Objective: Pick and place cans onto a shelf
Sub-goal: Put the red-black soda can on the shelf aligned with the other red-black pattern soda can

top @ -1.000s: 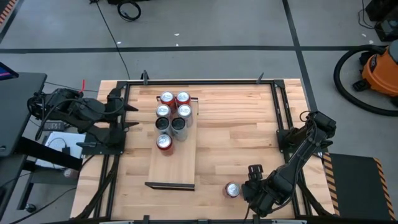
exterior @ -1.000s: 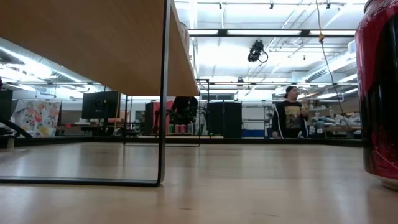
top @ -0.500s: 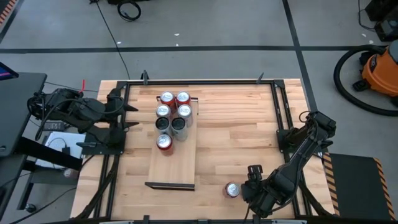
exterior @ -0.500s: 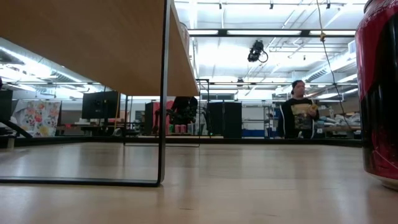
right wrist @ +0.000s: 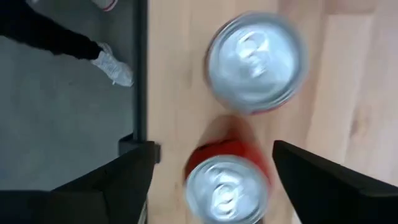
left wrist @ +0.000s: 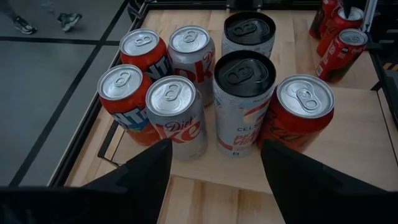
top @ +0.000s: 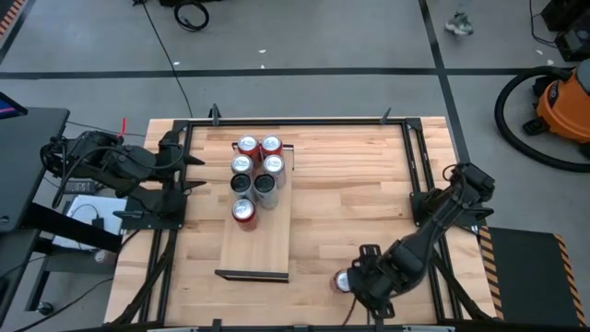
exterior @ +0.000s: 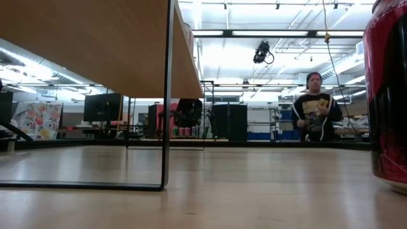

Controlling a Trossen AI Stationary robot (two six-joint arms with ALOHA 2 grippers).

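Seven cans stand upright on the far end of the shelf, a light board. They also show in the left wrist view. My left gripper waits open at the table's left edge, short of them. My right gripper is open over the near right of the table. A red can stands between its fingers without touching them. A second can stands just beyond. One can top shows in the high view. A red can fills the low view's right edge.
The shelf's dark metal rail and underside show in the low view. Black frame bars run along the table's sides. Bare wood lies between the shelf and the right arm. A person stands in the room behind.
My right gripper has moved toward the table's left edge, closer to the can at the near right, and now partly covers it in the high view. The person in the room behind has walked to the right.
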